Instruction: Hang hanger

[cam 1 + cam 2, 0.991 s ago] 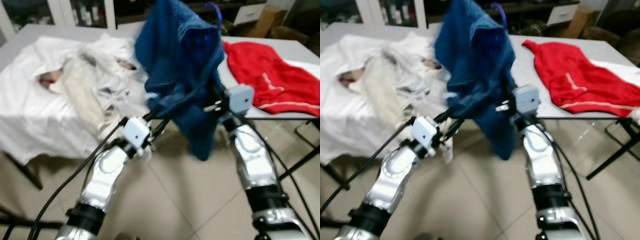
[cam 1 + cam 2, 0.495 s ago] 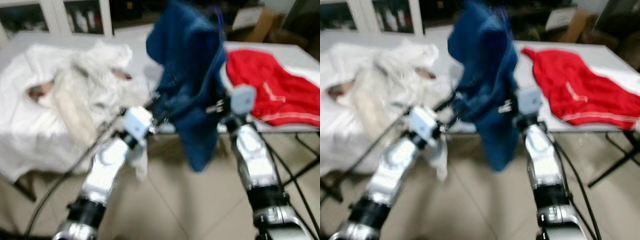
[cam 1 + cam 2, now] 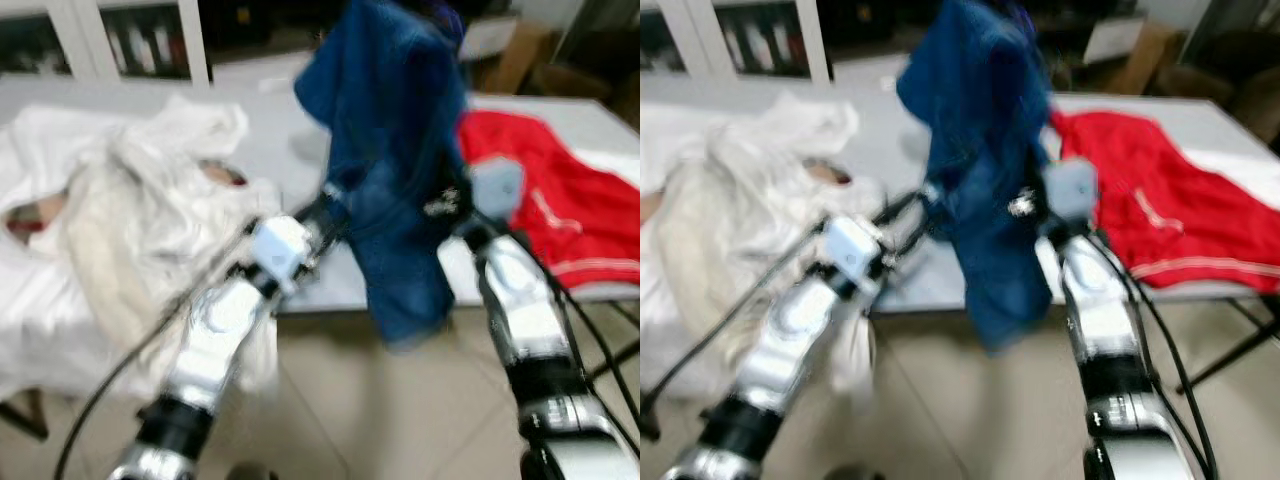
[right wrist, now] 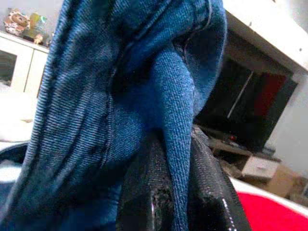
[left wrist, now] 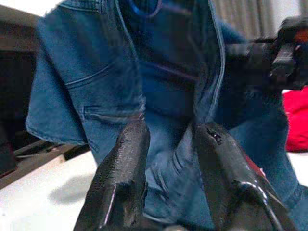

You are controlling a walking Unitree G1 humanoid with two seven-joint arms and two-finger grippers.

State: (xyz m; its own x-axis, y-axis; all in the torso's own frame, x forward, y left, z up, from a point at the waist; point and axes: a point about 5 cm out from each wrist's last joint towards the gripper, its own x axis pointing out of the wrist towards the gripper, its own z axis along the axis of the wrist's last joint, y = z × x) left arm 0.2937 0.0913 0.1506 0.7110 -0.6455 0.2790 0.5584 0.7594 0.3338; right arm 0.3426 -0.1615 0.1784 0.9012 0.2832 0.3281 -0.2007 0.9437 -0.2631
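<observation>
We see a dark blue denim garment (image 3: 395, 190) held up in the upper middle of the head views, above the front edge of the desk (image 3: 300, 150). It hangs in bunched vertical folds, its lower end dangling below the desk edge over the floor. Seams, a pocket outline and lighter worn patches show on the cloth in the left wrist view. At its top a thin blue loop (image 5: 143, 6), seemingly the hanger's hook, peeks out in the upper middle of that view; the rest of the hanger is hidden inside the cloth. The head views are blurred.
</observation>
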